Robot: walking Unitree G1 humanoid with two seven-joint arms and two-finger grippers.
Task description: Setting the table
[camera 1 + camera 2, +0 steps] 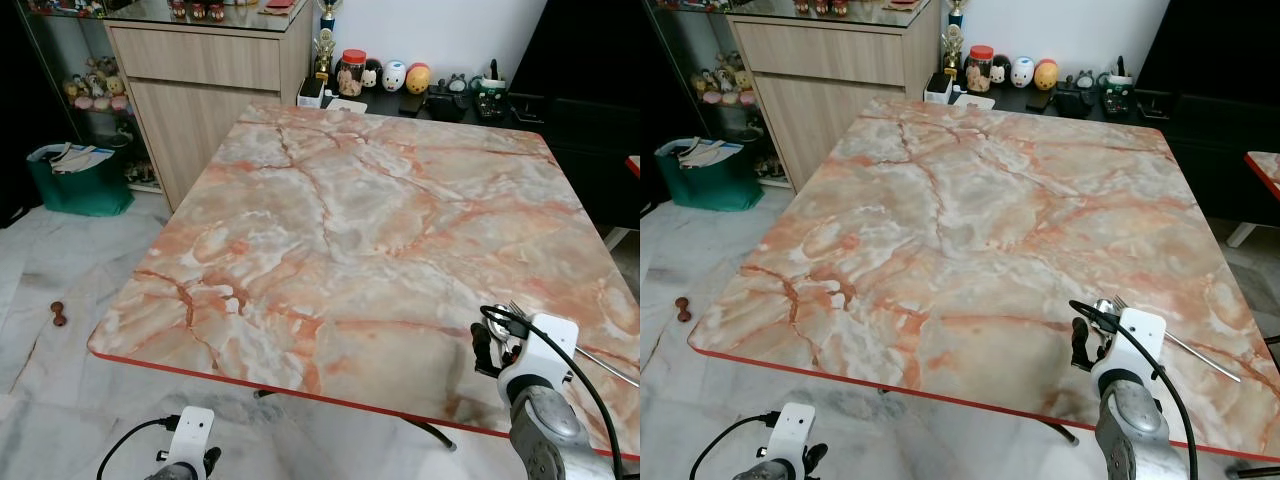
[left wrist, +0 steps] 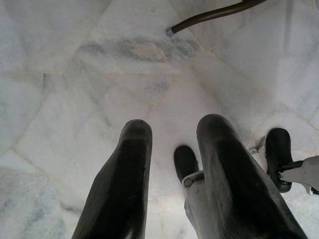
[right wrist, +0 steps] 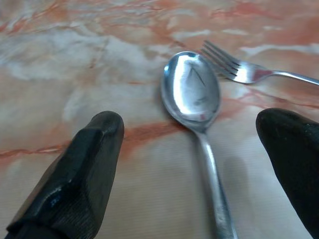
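Spoon (image 3: 193, 97) and fork (image 3: 249, 71) lie on the pink-veined marble desk (image 1: 350, 210) near its front right corner, the spoon bowl-up with its handle running back between the right gripper's jaws, the fork just beyond it, tines close to the spoon's bowl.

Going left to right: a green bag (image 1: 75, 178) sits on the floor by a wooden cabinet (image 1: 205, 90). The left gripper (image 2: 172, 169) hangs low below the desk's front edge, over white floor tiles, jaws slightly parted and holding nothing. Jars and small figurines (image 1: 385, 75) line the shelf behind the desk. The right gripper (image 3: 192, 159) hovers over the spoon, jaws spread wide on either side of it, gripping nothing.
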